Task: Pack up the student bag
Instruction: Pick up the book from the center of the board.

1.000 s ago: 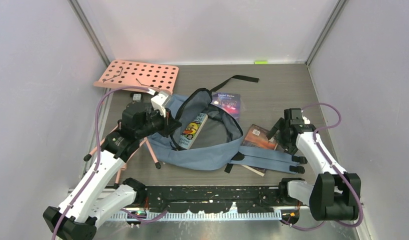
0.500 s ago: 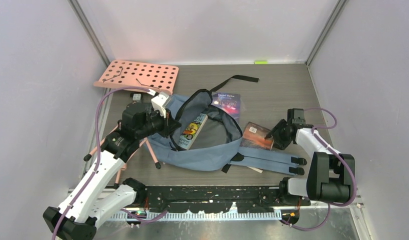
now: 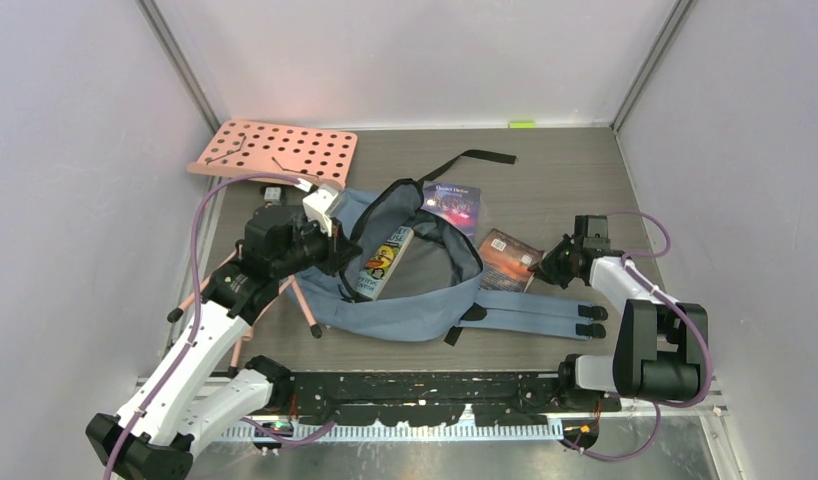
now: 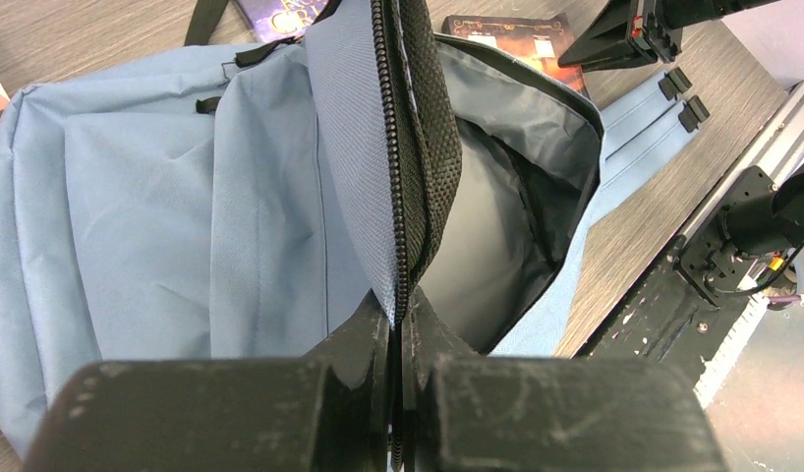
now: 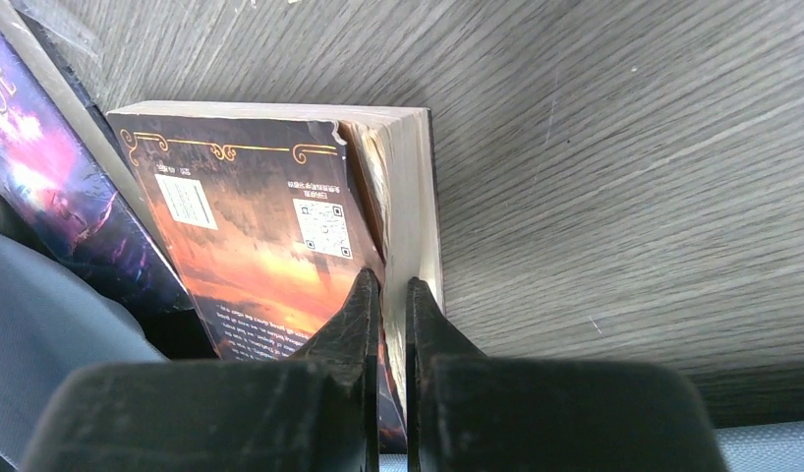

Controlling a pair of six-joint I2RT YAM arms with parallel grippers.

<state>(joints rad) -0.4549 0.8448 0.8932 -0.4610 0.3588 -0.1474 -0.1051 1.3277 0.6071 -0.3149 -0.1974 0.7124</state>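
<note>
The student bag (image 3: 405, 305) lies mid-table, a blue-grey backpack with its main compartment gaping. My left gripper (image 3: 337, 248) is shut on the raised zipper edge of the bag (image 4: 182, 197), the black zipper pinched between the jaws of that gripper (image 4: 398, 313). A book with a yellow and blue cover (image 3: 385, 260) sits in the opening. My right gripper (image 3: 547, 266) is shut on the page edge of an orange-covered book (image 3: 507, 258) just right of the bag; the right wrist view shows the gripper (image 5: 393, 285) clamping that book (image 5: 260, 226).
A purple book (image 3: 453, 203) lies behind the bag, also seen as the purple book (image 5: 44, 197). The padded shoulder straps (image 3: 535, 320) trail right toward the front. A pink pegboard (image 3: 275, 150) stands at the back left, a black webbing strap (image 3: 475, 157) behind the bag.
The right gripper has shut on the orange book. The left arm has held still.
</note>
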